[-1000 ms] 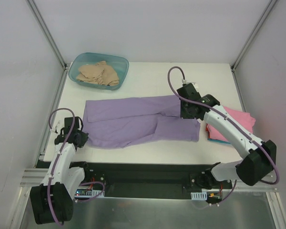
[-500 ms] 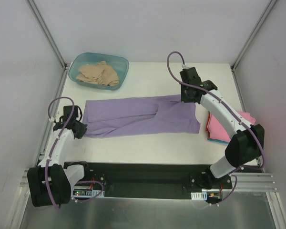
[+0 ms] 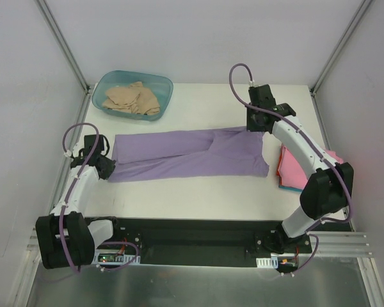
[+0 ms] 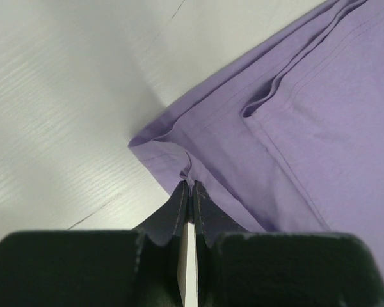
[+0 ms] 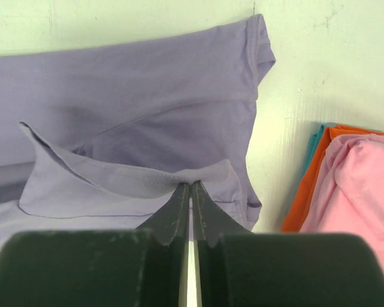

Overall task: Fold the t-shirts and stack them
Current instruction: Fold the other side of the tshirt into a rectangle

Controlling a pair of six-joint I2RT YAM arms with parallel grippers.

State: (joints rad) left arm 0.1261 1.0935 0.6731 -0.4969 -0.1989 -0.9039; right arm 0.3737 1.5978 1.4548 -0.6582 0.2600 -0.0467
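Lying across the middle of the white table (image 3: 198, 102) as a long folded band: the lavender t-shirt (image 3: 192, 157), stretched between the two arms. Pinching its left end at the near corner, the left gripper (image 3: 106, 167), jaws together on a small pucker of purple cloth, as seen close up in the left wrist view, where the left gripper (image 4: 191, 187) is clamping the hem right at the corner fold and the lavender t-shirt (image 4: 294, 128) is running off up and to the right. Gripping the far right edge of the same shirt, the right gripper (image 3: 256, 126), jaws likewise closed on fabric; in the right wrist view the right gripper (image 5: 191, 187) is lifting a flap of the lavender t-shirt (image 5: 147, 109) into a small peak. Sitting just beside the shirt's right end, partly under the right arm: the pink t-shirt (image 3: 293, 167), folded, showing again as the pink t-shirt (image 5: 358, 185) atop orange and teal layers. Resting crumpled in the teal tub (image 3: 163, 86) at the far left corner: the tan t-shirt (image 3: 133, 98).
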